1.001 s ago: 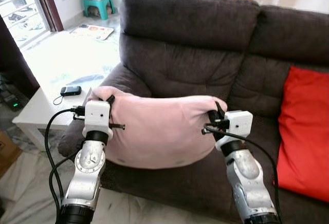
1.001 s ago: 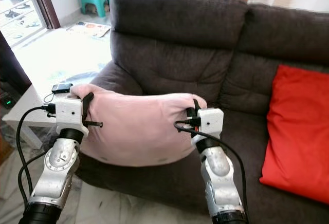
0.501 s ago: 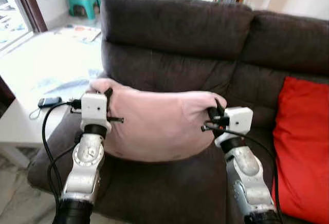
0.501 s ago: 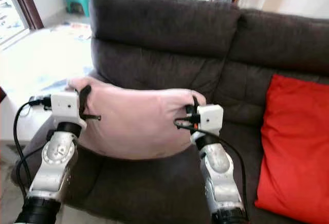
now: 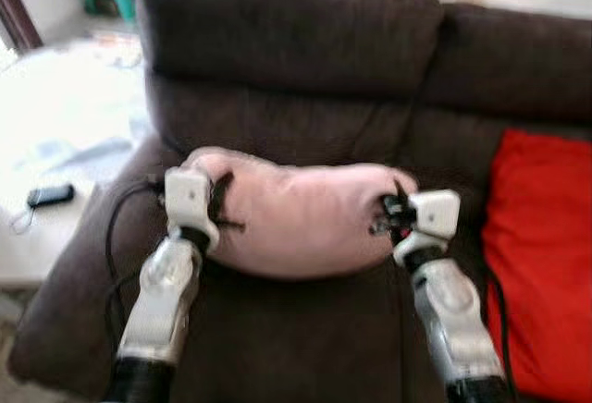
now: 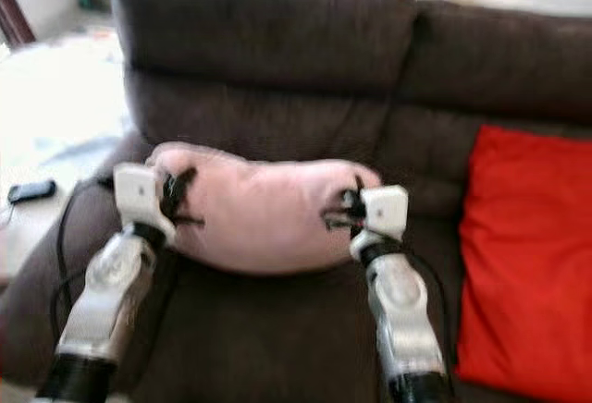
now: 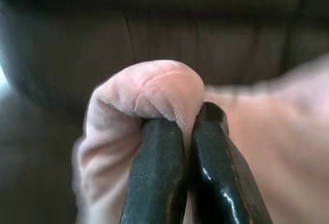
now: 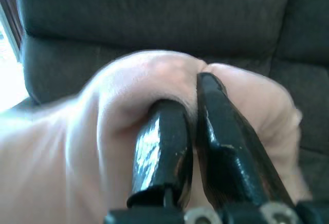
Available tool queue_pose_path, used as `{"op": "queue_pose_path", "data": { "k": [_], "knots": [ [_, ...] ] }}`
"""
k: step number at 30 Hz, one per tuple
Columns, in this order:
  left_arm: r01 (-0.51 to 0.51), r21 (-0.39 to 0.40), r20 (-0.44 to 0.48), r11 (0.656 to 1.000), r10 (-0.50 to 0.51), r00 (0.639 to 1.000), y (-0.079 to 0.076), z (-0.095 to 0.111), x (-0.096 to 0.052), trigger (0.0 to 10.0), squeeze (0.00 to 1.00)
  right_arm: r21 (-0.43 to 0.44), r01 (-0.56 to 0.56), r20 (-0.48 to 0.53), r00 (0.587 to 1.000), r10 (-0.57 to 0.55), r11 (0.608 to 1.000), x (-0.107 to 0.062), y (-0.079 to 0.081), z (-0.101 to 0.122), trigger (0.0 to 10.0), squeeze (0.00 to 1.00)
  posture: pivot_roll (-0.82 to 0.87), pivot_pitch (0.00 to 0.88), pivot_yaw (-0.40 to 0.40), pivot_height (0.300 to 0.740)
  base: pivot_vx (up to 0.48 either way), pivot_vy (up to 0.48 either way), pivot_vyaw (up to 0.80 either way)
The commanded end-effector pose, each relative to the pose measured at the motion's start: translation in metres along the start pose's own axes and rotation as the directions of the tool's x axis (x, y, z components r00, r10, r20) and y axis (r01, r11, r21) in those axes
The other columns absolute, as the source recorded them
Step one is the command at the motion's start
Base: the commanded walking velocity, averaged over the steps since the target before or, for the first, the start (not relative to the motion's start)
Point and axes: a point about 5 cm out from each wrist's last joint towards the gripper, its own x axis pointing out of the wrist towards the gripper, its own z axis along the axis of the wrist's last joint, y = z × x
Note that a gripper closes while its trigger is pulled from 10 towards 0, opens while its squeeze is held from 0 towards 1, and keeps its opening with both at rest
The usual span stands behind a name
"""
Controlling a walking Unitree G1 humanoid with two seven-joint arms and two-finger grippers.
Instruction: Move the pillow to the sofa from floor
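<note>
With the pink pillow (image 5: 296,218) off the floor, the left hand (image 5: 215,201) and right hand (image 5: 396,214) are each pinching a corner, holding it low over the sofa (image 5: 277,61) seat; only lowering and releasing is remaining.

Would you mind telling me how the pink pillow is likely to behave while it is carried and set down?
The pink pillow probably stays floppy: it sags in the middle between the left tool and the right tool. It seems light, since pinched corners alone carry it. The fabric bunches between the fingers, so it may slip gradually, and it should slump onto the sofa rather than roll.
</note>
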Motion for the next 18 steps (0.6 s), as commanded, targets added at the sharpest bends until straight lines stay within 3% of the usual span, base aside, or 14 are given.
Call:
{"op": "queue_pose_path", "data": {
  "k": [1,11,13,17,18],
  "knots": [
    [0.090,0.019,0.050,0.996,-0.091,0.995,-0.007,0.016,0.003,10.0,0.00,-0.005,-0.051,0.067,0.996,0.051,0.999,0.010,0.010,0.016,10.0,0.00,0.06,0.029,-0.049,0.740,0.000,0.000,0.00],
    [0.224,-0.041,0.078,0.974,-0.220,0.972,-0.012,0.033,0.002,10.0,0.00,-0.026,-0.062,0.080,0.995,0.064,0.998,0.032,0.008,0.028,10.0,0.00,0.06,0.027,-0.054,0.740,0.000,0.000,0.00],
    [0.308,-0.077,0.099,0.948,-0.301,0.949,-0.018,0.045,0.001,10.0,0.00,-0.021,-0.073,0.078,0.994,0.075,0.997,0.043,0.007,0.034,10.0,0.00,0.07,0.028,-0.055,0.740,0.000,0.000,0.00],
    [0.361,-0.095,0.101,0.928,-0.352,0.931,-0.021,0.050,-0.001,10.0,0.00,-0.024,-0.092,0.078,0.993,0.094,0.995,0.049,0.009,0.038,10.0,0.00,0.07,0.028,-0.056,0.740,0.000,0.000,0.00],
    [0.416,-0.094,0.092,0.904,-0.409,0.908,-0.024,0.053,-0.004,10.0,0.00,-0.034,-0.122,0.077,0.989,0.125,0.992,0.055,0.013,0.042,10.0,0.00,0.07,0.030,-0.056,0.740,0.000,0.000,0.00]
  ]
}}
